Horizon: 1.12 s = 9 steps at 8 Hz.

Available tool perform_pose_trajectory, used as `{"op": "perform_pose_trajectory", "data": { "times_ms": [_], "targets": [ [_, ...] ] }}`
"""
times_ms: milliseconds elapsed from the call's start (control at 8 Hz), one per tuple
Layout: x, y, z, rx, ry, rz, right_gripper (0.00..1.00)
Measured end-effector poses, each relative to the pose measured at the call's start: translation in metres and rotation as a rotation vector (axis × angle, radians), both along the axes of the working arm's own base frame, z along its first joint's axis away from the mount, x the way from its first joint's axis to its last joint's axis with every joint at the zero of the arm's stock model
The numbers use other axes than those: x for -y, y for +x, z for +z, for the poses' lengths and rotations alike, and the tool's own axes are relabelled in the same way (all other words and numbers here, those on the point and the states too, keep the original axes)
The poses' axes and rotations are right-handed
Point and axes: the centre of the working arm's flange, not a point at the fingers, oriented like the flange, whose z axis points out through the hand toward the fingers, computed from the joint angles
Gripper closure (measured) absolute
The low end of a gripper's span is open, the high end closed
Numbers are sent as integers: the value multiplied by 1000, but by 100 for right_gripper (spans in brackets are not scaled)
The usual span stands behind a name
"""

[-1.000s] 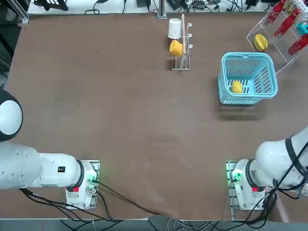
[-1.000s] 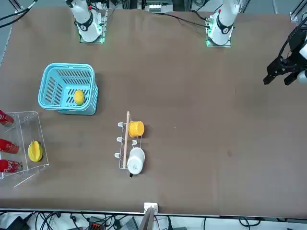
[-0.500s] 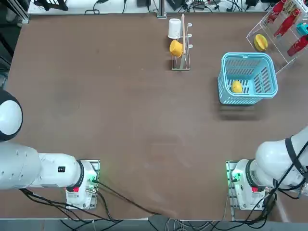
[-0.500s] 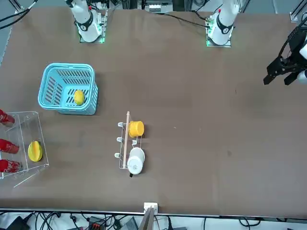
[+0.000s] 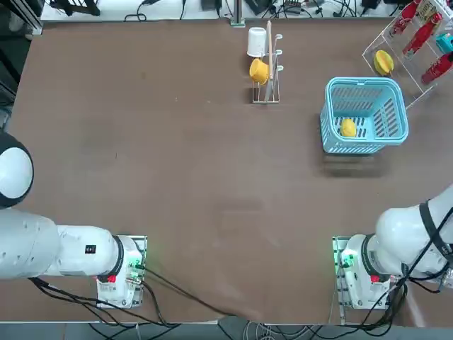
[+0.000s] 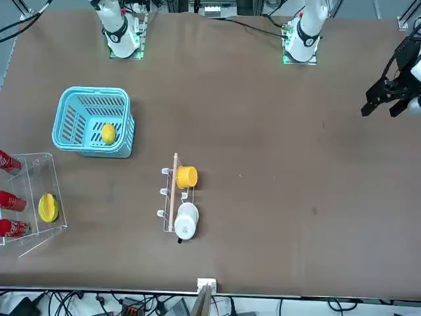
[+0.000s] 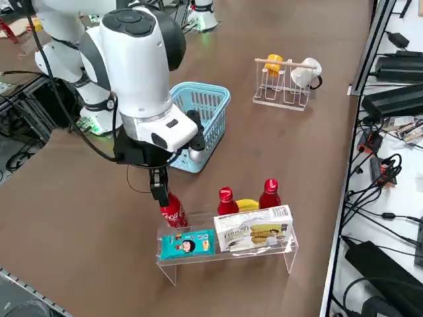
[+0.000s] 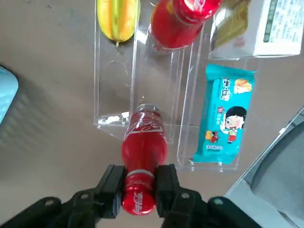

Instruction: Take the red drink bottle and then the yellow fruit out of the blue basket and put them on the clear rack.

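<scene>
A matte brown table [image 5: 177,156] fills the scene. Black cables [image 7: 383,165] and power bricks trail over the pale floor at 3 o'clock in the right side view; more cables [image 6: 131,306] tangle along 6 o'clock in the front view.

A light blue basket [image 6: 92,122] is seen on the brown tabletop [image 6: 263,164], with a small yellow fruit [image 6: 108,133] lying inside it. Below the basket, at the picture's left edge, a clear rack [image 6: 33,204] holds red bottles [image 6: 10,200] and a yellow star fruit [image 6: 47,207]. To the basket's lower right, a peg stand [image 6: 172,194] carries a yellow cup [image 6: 187,176] and a white cup [image 6: 186,220].

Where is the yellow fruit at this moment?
In the top view the yellow fruit lies inside the blue basket, at the table's right side, near the clear rack.
</scene>
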Motion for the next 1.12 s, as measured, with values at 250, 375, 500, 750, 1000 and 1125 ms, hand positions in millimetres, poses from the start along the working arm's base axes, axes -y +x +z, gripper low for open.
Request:
{"op": "perform_pose_trajectory", "data": {
  "times_ms": [250,375,500,750,1000,1125],
  "targets": [
    [2,0,-5,-5,2,-3,61],
    [2,0,-5,-4,1,-3,45],
    [3,2,0,5,-3,-2,29],
    [3,6,16,29,-16,0,0],
    [-2,8,39,24,-5,-8,0],
    [-14,7,72,36,46,-70,0]
  ]
}}
